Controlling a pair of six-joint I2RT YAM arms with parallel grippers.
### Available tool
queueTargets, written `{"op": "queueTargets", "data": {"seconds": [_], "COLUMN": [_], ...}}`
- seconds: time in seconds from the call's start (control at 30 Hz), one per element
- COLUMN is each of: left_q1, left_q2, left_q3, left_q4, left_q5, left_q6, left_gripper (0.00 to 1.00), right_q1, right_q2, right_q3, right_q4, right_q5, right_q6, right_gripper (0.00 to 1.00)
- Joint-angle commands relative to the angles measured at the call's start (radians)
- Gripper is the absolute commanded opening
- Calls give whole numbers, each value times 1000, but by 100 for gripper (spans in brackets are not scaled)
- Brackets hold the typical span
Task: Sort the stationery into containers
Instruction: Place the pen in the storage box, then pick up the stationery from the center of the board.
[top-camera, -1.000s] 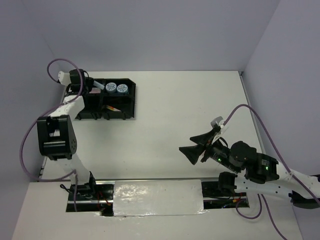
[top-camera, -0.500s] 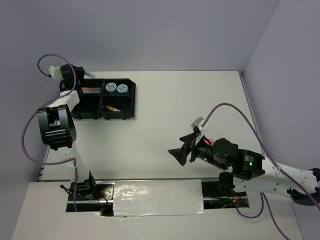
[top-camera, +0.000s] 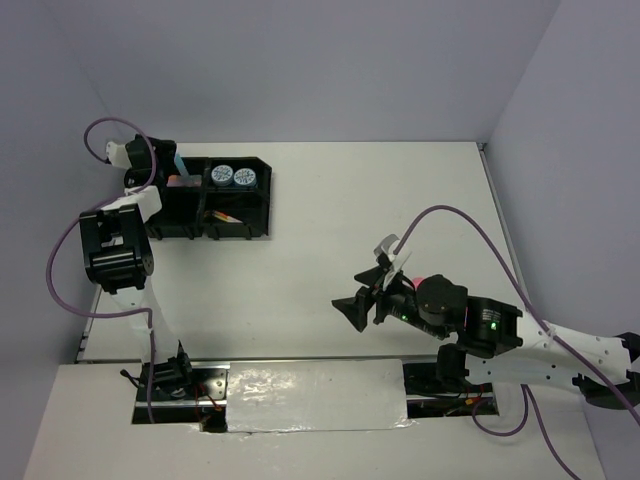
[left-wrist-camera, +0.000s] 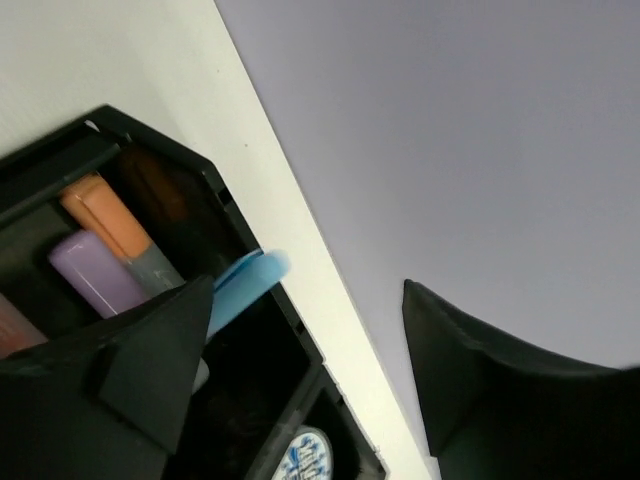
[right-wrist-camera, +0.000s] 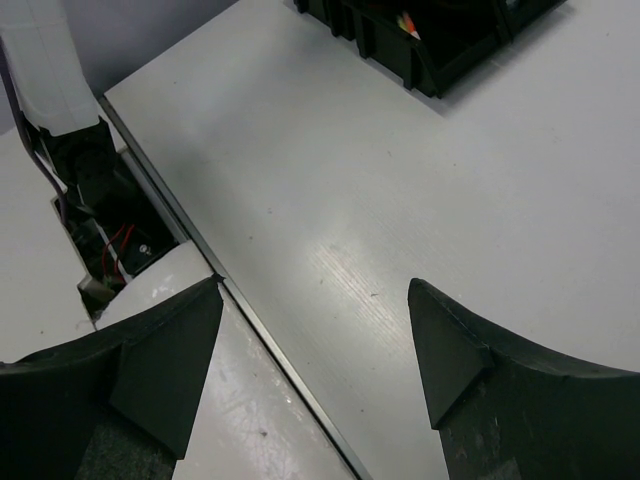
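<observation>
Where the white table (top-camera: 420, 190) meets its far left corner, the black tray (top-camera: 268, 205) stands, divided into four compartments, two far and two near.

Far-left compartment: orange highlighter (left-wrist-camera: 103, 212) and purple highlighter (left-wrist-camera: 88, 268), lying side by side and touching. The blue highlighter (left-wrist-camera: 246, 279) is tilted, its upper end raised over the tray's far wall and its lower part hidden behind a finger.

Far-right compartment: tape roll (top-camera: 222, 176) and second tape roll (top-camera: 245, 178), blue-white patterned, flat, just beside each other.

Near-right compartment: thin pens (top-camera: 226, 216), orange-pink and yellow; too small to count.

Near-left compartment: dark, partly under the left arm; contents cannot be told.

Left gripper (left-wrist-camera: 308, 290): above the far-left compartment, jaws spread wide, grasping nothing. One finger is just beside the blue highlighter; whether it touches cannot be told.

Right gripper (right-wrist-camera: 315, 285): well apart from the tray, over bare table right of the middle and toward the near edge, pointing left. Its jaws are spread wide with nothing between them.

Purple cable (top-camera: 65, 270): loops along the left arm; a like one arcs over the right arm.

Silvery sheet (top-camera: 315, 395): lies on the near edge between the two arm bases.
</observation>
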Motion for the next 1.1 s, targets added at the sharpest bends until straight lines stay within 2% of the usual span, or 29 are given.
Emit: {"op": "queueTargets", "data": {"seconds": [0.0, 0.03, 0.23, 0.33, 0.43, 0.53, 0.57, 0.63, 0.67, 0.7, 0.73, 0.77, 0.83, 0.87, 0.93, 0.97, 1.03, 1.07], "left_q1": [6, 6, 4, -26, -94, -212, -325, -445, -559, -617, -666, -768, -864, -955, -1037, -1098, -1151, -1162], "left_q2": [-9, -12, -79, -158, -268, -398, -453, -506, -515, -521, -527, -529, -528, -526, -534, -537, -546, -547], "left_q3": [19, 17, 8, 40, 46, -65, -86, -162, -185, -208, -246, -263, -320, -342, -408, -431, -504, -532], "left_q4": [28, 23, -1, -96, -225, -165, -179, -161, -164, -158, -161, -162, -139, -109, -55, 3, 74, 164], "left_q5": [11, 11, 22, 7, -12, 73, 68, 83, 85, 94, 96, 77, 73, 70, 68, 86, 106, 150], "left_q6": [19, 23, 53, 123, 200, 341, 447, 563, 630, 664, 692, 720, 760, 790, 827, 853, 847, 843], "left_gripper": [92, 99, 99, 99, 99, 99, 99, 99, 99, 99, 99, 99, 99, 99, 99, 99, 99, 99], "right_q1": [7, 5, 4, 5, 5, 5, 7, 5, 7, 5, 7, 5, 4, 5, 7, 5, 5, 5], "right_q2": [-11, -13, -21, -37, -89, -128, -143, -151, -159, -165, -172, -185, -195, -214, -240, -251, -281, -289], "right_q3": [18, 18, 9, 18, 29, 53, 75, 102, 131, 145, 183, 210, 268, 320, 361, 371, 391, 392], "right_q4": [36, 35, 39, 16, -21, -115, -150, -269, -306, -364, -392, -456, -545, -602, -624, -639, -649, -650], "right_q5": [12, 12, 22, 100, 258, 435, 468, 535, 545, 542, 539, 536, 544, 548, 565, 571, 568, 568], "right_q6": [-4, -2, 7, 48, 129, 244, 299, 359, 396, 407, 427, 439, 499, 507, 499, 498, 489, 484], "right_gripper": [82, 82, 82, 82, 82, 82, 82, 82, 82, 82, 83, 83, 84, 84, 88, 96, 100, 100]}}
